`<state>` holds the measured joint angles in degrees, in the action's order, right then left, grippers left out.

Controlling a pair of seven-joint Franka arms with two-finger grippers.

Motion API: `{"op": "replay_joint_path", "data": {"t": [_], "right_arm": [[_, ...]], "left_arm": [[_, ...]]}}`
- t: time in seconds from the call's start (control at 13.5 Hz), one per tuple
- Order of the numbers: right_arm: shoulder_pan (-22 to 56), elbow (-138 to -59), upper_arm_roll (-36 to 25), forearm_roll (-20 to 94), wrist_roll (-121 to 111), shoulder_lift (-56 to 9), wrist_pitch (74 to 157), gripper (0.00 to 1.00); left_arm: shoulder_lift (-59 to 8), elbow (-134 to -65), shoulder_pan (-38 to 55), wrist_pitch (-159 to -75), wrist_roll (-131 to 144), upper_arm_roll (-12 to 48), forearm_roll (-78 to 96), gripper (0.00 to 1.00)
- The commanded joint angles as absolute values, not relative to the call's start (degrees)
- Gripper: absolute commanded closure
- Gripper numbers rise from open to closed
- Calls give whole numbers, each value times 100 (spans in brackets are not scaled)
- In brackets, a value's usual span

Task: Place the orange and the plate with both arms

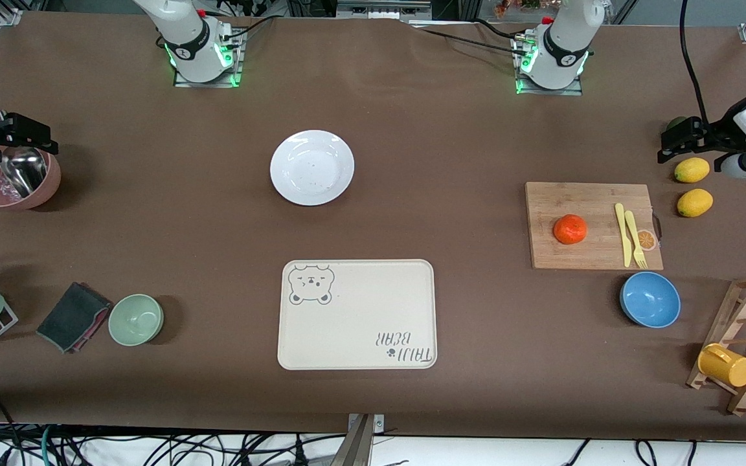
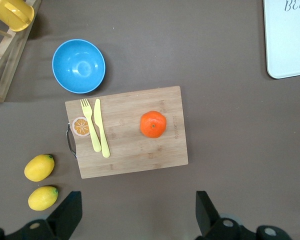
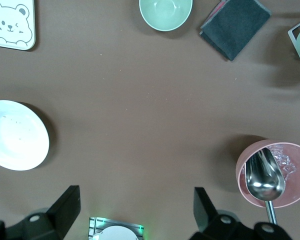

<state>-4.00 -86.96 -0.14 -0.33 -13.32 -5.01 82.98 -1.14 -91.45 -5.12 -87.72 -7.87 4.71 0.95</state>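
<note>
The orange (image 1: 570,229) sits on a wooden cutting board (image 1: 593,259) toward the left arm's end of the table; it also shows in the left wrist view (image 2: 153,124). The white plate (image 1: 312,167) lies bare on the brown table, farther from the front camera than the bear tray; it shows in the right wrist view (image 3: 15,135). My left gripper (image 1: 674,139) (image 2: 137,215) is open and empty, up in the air beside two lemons. My right gripper (image 1: 7,129) (image 3: 135,212) is open and empty above a pink bowl.
A cream bear-print tray (image 1: 357,314) lies near the front edge. A yellow fork and knife (image 1: 629,234) lie on the board. A blue bowl (image 1: 650,299), two lemons (image 1: 691,170), a mug rack (image 1: 735,349), a pink bowl with scoop (image 1: 17,178), a green bowl (image 1: 136,319) and a cloth (image 1: 74,316) stand around.
</note>
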Motion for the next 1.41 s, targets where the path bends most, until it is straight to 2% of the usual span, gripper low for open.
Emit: {"op": "replay_joint_path", "data": {"t": [0.0, 1.33], "right_arm": [[-369, -8578, 0, -88, -1292, -589, 8288, 0], [-360, -8578, 0, -97, -1318, -624, 8297, 0]], "left_arm": [[-158, -9062, -501, -8780, -905, 457, 114, 0], [-193, -9079, -519, -8859, -905, 466, 114, 0]]}}
